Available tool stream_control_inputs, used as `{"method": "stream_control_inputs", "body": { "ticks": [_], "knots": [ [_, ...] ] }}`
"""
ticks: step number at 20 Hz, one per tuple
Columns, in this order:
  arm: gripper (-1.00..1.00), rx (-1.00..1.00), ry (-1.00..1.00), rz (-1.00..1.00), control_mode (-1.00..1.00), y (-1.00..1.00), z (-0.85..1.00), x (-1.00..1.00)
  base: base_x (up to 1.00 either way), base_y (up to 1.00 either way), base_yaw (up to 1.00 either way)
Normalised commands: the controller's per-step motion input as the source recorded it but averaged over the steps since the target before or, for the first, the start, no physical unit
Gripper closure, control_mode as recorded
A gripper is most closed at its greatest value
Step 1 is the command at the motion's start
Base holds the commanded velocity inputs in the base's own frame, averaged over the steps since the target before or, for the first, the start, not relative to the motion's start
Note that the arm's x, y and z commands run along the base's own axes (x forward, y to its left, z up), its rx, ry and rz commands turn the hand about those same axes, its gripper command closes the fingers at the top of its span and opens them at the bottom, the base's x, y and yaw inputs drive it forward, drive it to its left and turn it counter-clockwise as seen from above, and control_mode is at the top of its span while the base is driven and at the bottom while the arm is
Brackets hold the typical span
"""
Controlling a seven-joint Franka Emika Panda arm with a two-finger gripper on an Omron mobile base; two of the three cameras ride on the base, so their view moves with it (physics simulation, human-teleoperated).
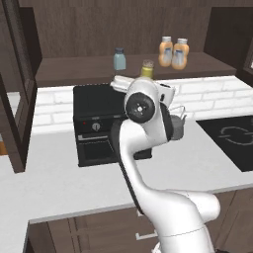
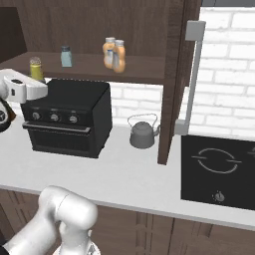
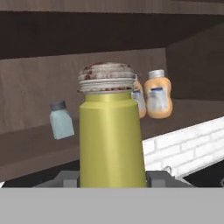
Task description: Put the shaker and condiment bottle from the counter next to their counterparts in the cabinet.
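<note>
My fingers are clamped on the yellow shaker, upright, cap up, in front of the cabinet shelf. Hand view shows the grip; left base view hides it behind my arm. Blue shaker and two orange bottles stand on the shelf; the rear bottle is partly hidden.
</note>
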Motion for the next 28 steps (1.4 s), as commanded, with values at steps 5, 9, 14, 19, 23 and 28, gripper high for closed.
{"method": "stream_control_inputs", "body": {
  "ticks": [5,9,14,19,23,28],
  "knots": [
    [1.00,-0.05,0.11,-0.12,-1.00,0.00,0.14,0.14,0.00,0.00,0.00],
    [1.00,0.04,0.00,0.14,-1.00,0.00,0.01,0.58,0.00,0.00,0.00],
    [1.00,0.02,0.00,0.22,-1.00,0.17,0.00,0.68,0.00,0.00,0.00],
    [1.00,0.00,0.00,0.01,-1.00,0.12,-0.06,0.12,0.00,0.00,0.00],
    [1.00,0.00,0.00,-0.22,-1.00,0.38,-0.38,0.23,0.00,0.00,0.00],
    [1.00,0.00,0.00,-0.13,-1.00,0.42,-0.02,0.41,0.00,0.00,0.00]
  ]
}}
